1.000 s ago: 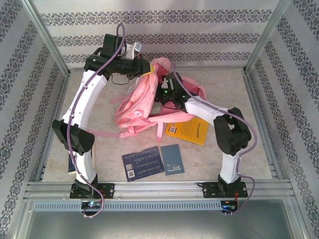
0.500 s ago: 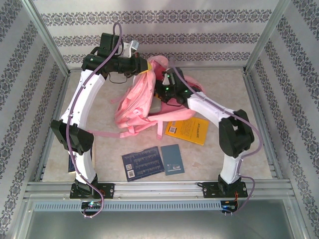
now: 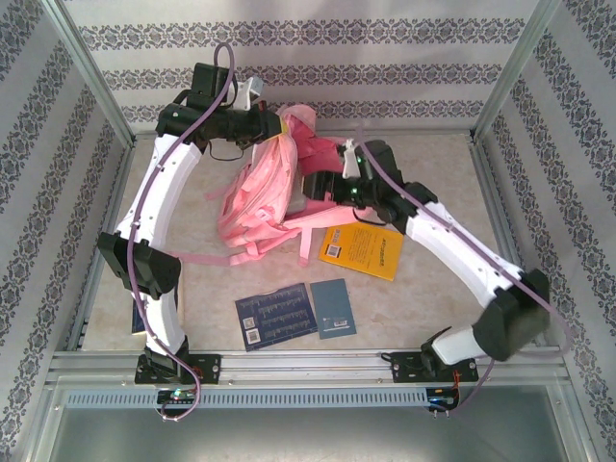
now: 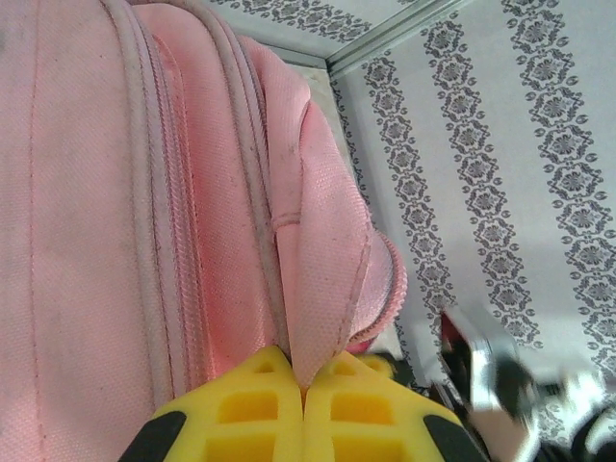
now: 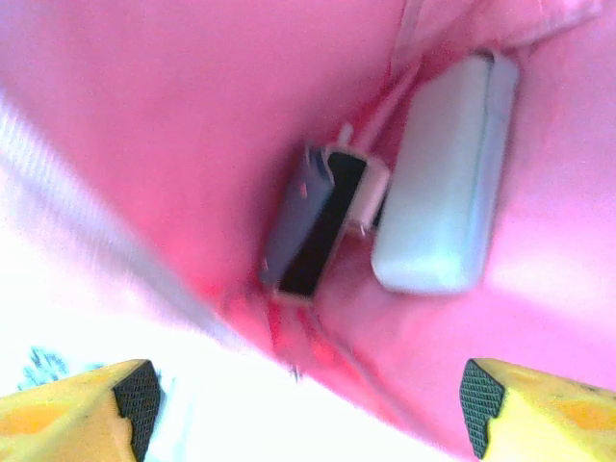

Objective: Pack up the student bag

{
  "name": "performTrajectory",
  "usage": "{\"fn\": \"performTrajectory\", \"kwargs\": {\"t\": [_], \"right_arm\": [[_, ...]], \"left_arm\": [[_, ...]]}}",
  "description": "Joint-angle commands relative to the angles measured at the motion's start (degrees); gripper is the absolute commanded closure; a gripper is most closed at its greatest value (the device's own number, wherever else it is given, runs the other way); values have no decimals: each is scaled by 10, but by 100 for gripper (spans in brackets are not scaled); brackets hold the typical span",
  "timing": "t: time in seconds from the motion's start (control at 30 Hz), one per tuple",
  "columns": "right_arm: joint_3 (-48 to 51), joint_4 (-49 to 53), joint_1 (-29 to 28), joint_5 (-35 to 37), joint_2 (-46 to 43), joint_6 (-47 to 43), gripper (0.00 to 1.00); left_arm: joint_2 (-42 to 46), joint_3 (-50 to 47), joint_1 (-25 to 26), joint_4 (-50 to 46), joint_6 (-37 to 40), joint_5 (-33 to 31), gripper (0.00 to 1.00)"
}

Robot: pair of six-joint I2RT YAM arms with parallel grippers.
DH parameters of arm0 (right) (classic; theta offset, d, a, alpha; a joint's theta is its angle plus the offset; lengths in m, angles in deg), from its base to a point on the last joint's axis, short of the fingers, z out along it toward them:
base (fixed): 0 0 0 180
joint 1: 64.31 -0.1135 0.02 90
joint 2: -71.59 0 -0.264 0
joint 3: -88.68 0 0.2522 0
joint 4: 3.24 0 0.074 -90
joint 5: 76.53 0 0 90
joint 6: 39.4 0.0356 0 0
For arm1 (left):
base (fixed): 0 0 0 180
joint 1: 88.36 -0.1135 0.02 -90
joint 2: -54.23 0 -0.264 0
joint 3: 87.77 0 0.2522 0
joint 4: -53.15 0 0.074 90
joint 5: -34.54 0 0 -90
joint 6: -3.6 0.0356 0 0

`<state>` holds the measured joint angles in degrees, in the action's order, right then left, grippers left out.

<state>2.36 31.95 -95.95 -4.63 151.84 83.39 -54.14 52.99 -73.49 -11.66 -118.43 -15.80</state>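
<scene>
The student bag [image 3: 255,197] lies at the far middle of the bench [image 3: 404,308], its top fold pinched between the pressed-together fingers of the left end effector [image 4: 303,390]. The right end effector [image 5: 308,404], spread wide, faces the bag's interior, where a pale case [image 5: 443,173] and a dark box [image 5: 308,226] lie. Since half a second earlier, its wrist has shifted right and its elbow has swung toward the near-right corner.

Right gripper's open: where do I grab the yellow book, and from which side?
Probably take the yellow book by its near right corner, coming from the right gripper's side. It lies flat with its far edge beside the student bag, so the near edges look freest.
</scene>
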Motion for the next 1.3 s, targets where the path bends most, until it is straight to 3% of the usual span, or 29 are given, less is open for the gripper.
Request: {"fn": "performTrajectory", "kwargs": {"t": [0.0, 0.17, 0.27, 0.4, 0.57, 0.77, 0.97, 1.27], "right_arm": [[42, 101, -25, 60, -66, -85, 19], [119, 171, -88, 109, -129, -118, 21], [141, 196, -149, 130, -121, -125, 23], [121, 197, -234, 145, -48, -135, 35], [50, 185, -300, 142, 93, -155, 53], [-30, 166, -329, 106, 242, -155, 62], [-68, 157, -331, 103, 330, -115, 68], [-42, 160, -283, 175, 350, -9, 76]], "left_arm": [[17, 12, -11, 31, -9, -20, 100], [13, 18, -11, 20, -10, -39, 100], [11, 19, -11, 17, -9, -42, 100], [9, 19, -11, 14, -9, -44, 100], [8, 19, -11, 8, -8, -49, 100], [9, 22, -12, 5, -10, -52, 100], [14, 20, -13, 5, -12, -52, 100], [24, 7, -14, 4, -13, -50, 100]]}}
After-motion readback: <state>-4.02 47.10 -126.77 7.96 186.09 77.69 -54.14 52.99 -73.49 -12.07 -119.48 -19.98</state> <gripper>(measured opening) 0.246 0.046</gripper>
